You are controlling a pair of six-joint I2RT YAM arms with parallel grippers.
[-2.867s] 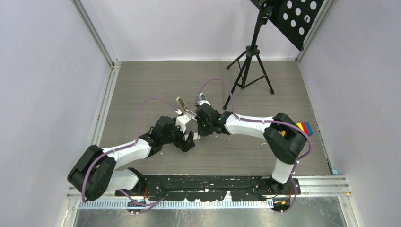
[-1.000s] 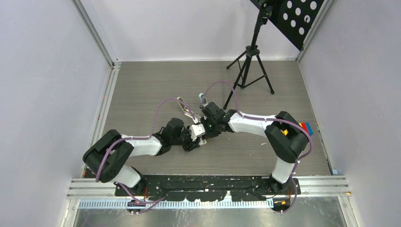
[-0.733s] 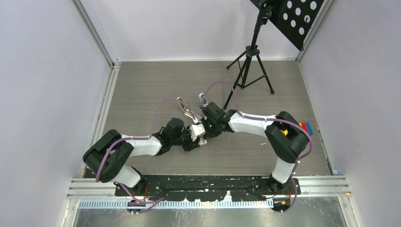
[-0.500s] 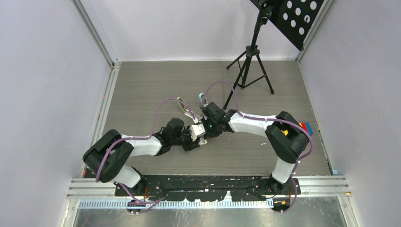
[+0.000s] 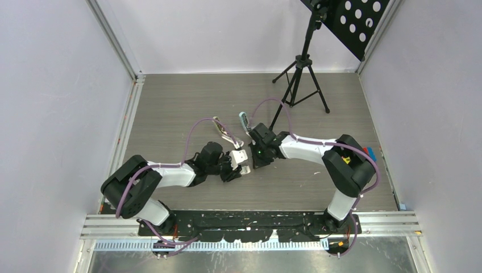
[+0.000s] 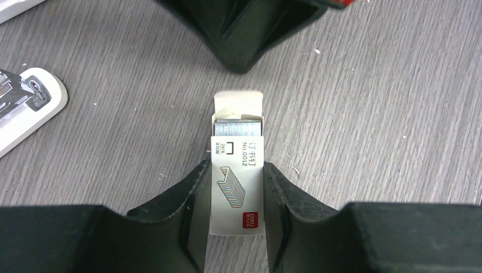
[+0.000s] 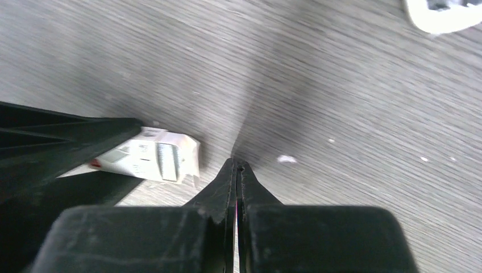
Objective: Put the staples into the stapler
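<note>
The staples are a small white box [image 6: 237, 187] with a red mark, lying flat on the table with its end flap open. Silvery strips [image 6: 239, 120] show at the open end. My left gripper [image 6: 236, 170] is shut on the sides of this box. In the top view the box [image 5: 239, 155] sits mid-table between the two wrists. My right gripper [image 7: 237, 165] is shut with nothing in it, its tip just right of the box [image 7: 153, 156] and off it. A white stapler [image 6: 23, 108] lies open to the left of the box, also seen in the top view [image 5: 224, 132].
A second, grey-blue stapler [image 5: 244, 120] lies just behind the right wrist. A black tripod [image 5: 298, 79] stands at the back right, and coloured blocks [image 5: 368, 152] sit by the right arm's shoulder. A metal rail [image 5: 128, 119] borders the table on the left.
My right gripper has drawn back to the right, away from the staple box. The left gripper has moved and closed on the box.
</note>
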